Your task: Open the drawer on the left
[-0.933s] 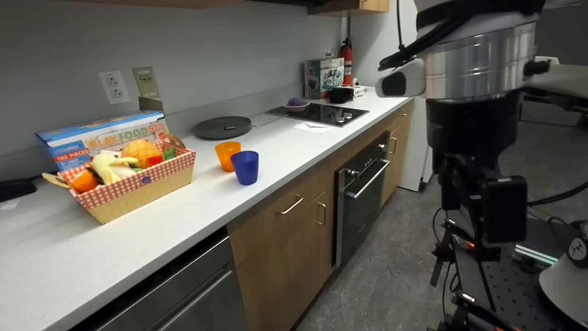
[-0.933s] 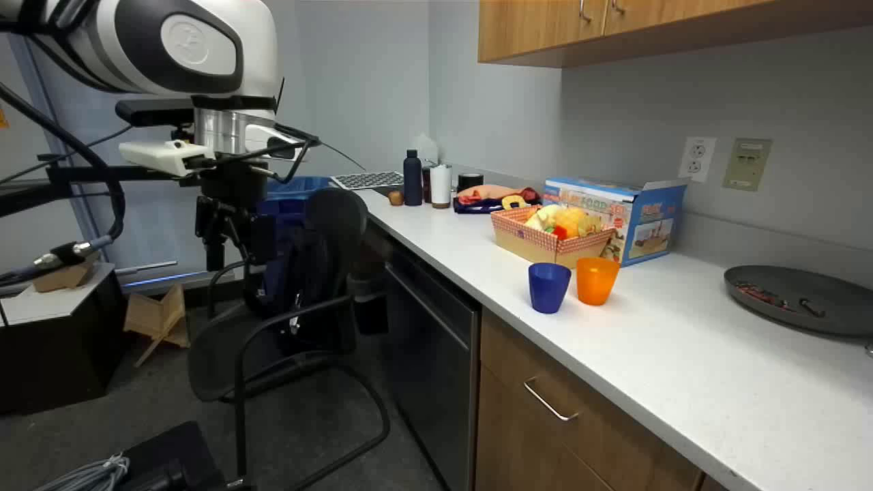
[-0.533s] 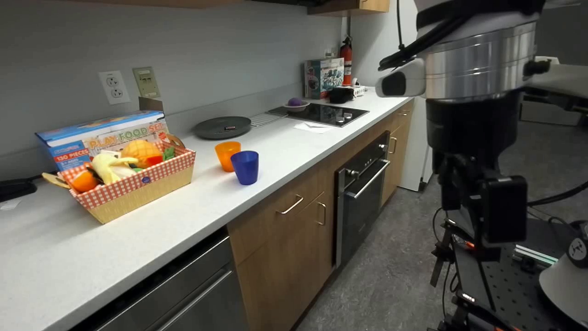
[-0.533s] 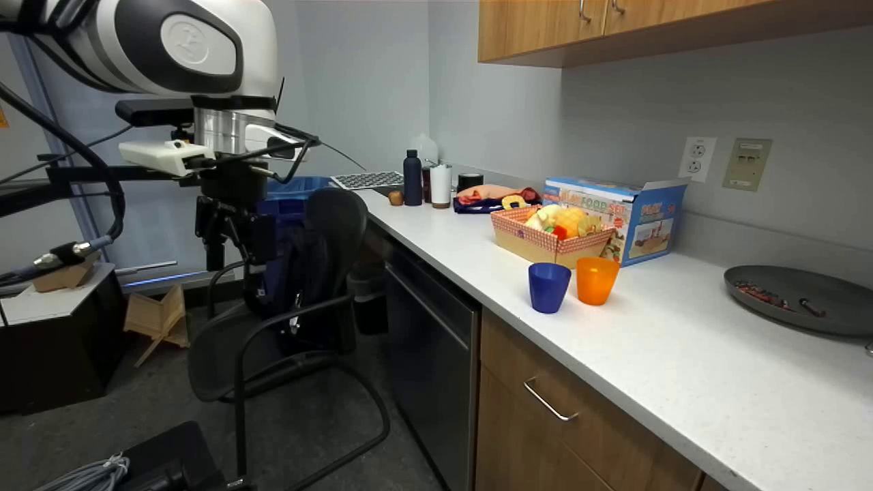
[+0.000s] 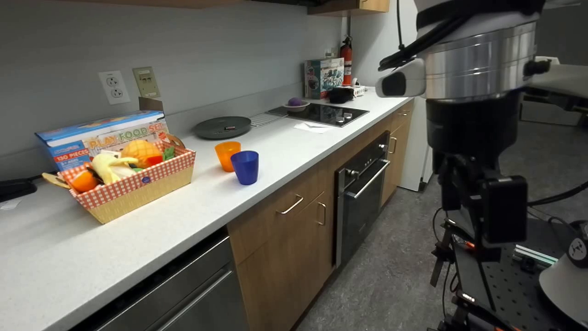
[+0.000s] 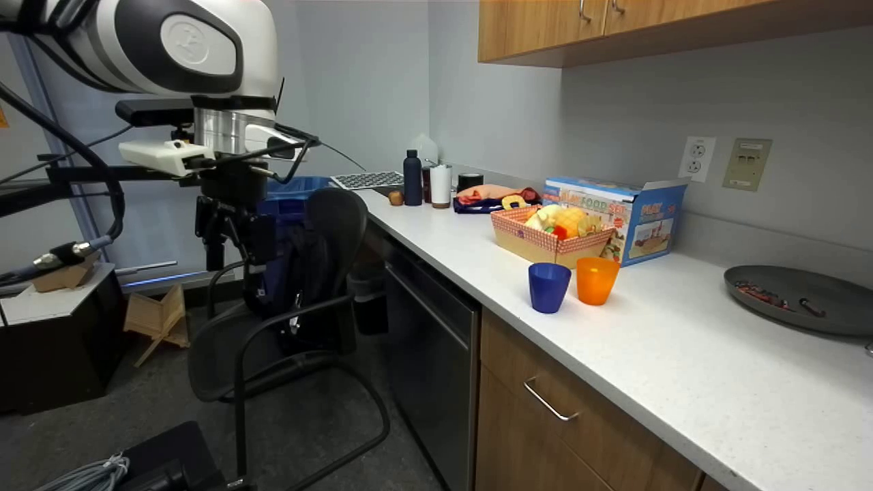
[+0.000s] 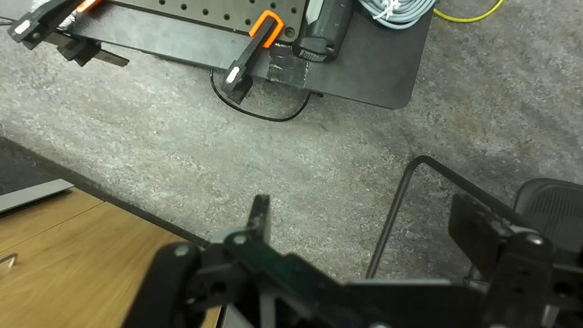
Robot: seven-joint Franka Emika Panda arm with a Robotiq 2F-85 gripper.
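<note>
The drawer (image 5: 262,224) has a medium-brown wood front and a slim metal handle (image 5: 291,205). It is shut under the white counter, between the grey metallic unit and the oven. The drawer (image 6: 508,349) and its handle (image 6: 551,401) also show in an exterior view. My gripper (image 5: 477,216) hangs pointing down, well away from the drawer front, over the floor; it also shows in an exterior view (image 6: 237,254). In the wrist view my gripper (image 7: 362,216) has its fingers wide apart with nothing held. Brown wood fronts (image 7: 91,246) show there at lower left; I cannot tell which is the drawer.
A blue cup (image 5: 245,167) and an orange cup (image 5: 226,155) stand on the counter (image 5: 202,202) above the drawer, near a basket of toy food (image 5: 138,191). A black chair (image 6: 337,228) stands by the grey metallic unit (image 6: 430,354). The oven (image 5: 363,197) is on the drawer's far side.
</note>
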